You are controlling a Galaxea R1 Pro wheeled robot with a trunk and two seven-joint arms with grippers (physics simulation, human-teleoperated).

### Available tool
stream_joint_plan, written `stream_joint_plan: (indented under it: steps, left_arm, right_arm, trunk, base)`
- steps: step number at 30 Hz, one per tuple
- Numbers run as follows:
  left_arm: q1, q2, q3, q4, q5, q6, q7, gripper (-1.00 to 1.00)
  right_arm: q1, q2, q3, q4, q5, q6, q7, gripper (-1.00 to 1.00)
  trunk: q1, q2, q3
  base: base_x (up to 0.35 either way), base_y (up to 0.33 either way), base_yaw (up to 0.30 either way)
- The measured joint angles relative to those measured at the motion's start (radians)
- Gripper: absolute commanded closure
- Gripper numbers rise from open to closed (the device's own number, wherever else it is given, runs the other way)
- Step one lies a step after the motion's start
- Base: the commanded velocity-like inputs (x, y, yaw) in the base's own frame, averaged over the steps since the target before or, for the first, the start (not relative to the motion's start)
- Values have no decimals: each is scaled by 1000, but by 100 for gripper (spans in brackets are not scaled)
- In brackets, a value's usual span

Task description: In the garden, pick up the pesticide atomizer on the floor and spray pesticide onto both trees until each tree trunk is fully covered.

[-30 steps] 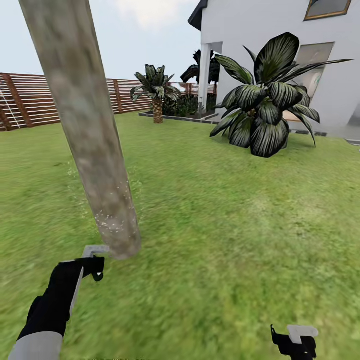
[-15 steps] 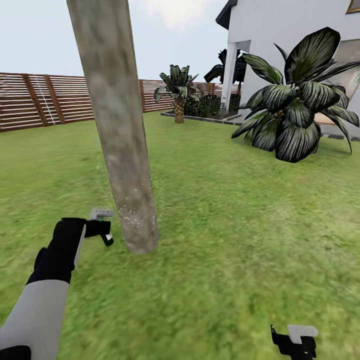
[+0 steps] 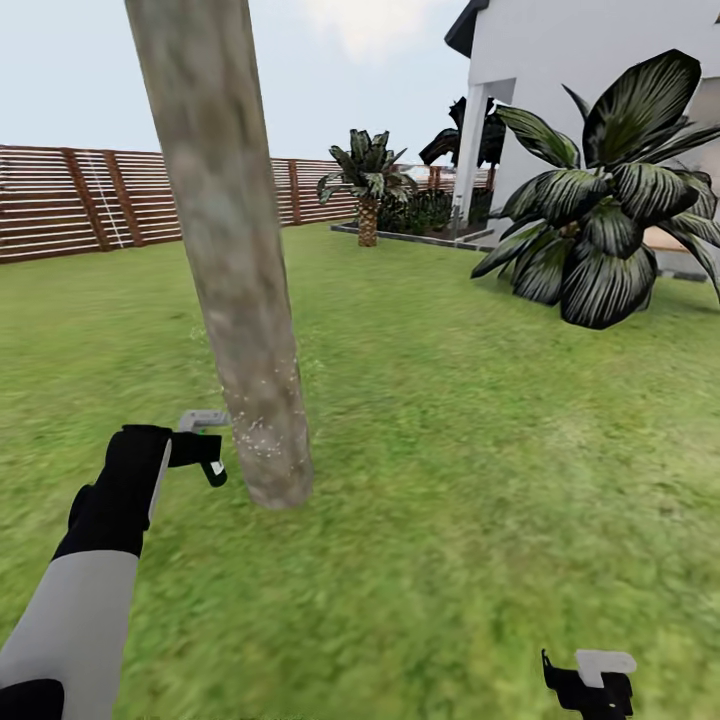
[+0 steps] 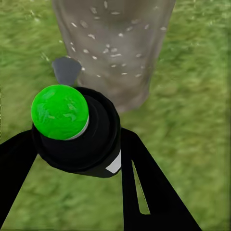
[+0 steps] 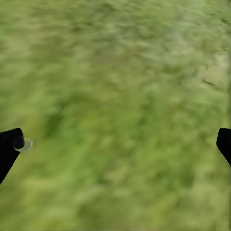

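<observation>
One tree's pale mottled trunk (image 3: 225,250) leans up from the lawn left of centre in the head view. White specks dot its lower part. Just left of its base, my left gripper (image 3: 211,446) is shut on the pesticide atomizer (image 3: 200,434). In the left wrist view the atomizer (image 4: 91,139) is a black bottle with a bright green knob, held between black fingers (image 4: 147,187), with the speckled trunk (image 4: 115,48) close in front. My right gripper (image 3: 590,682) hangs low at the right, open over bare grass (image 5: 115,96). The second tree is out of view.
Grass (image 3: 450,480) spreads all around the trunk. A broad-leaved plant (image 3: 600,230) stands at the right before the white house (image 3: 580,60). A small palm-like plant (image 3: 367,185) and the brown slat fence (image 3: 70,200) line the back.
The head view has shifted, so the trunk and plants sit further right than a second ago. My left gripper with the atomizer has risen slightly against the trunk's base.
</observation>
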State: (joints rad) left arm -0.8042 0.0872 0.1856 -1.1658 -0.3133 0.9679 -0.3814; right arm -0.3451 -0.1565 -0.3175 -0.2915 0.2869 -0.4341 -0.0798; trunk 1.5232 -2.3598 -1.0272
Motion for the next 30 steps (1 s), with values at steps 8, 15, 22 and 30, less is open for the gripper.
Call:
stream_joint_plan:
  steps: [8,15,22,30]
  left_arm:
    - [5,0,-1,0,-1,-1,0,100]
    - [7,0,-3,0,-3,-2,0,100]
    - [8,0,-3,2,-3,-3,0,100]
    - [8,0,-3,2,-5,-3,1,100]
  right_arm:
    - [0,0,0,-1,0,0,0,-100]
    - [0,0,0,0,1,0,0,-100]
    - [0,0,0,0,1,0,0,-100]
    - [0,0,0,0,0,0,0,-100]
  trunk:
    - [0,0,0]
    - [0,0,0]
    - [0,0,0]
    - [0,0,0]
  base:
    - [196,-131,200]
    - [62,-26,4]
    - [164,-204,62]
    - [-35,-273,186]
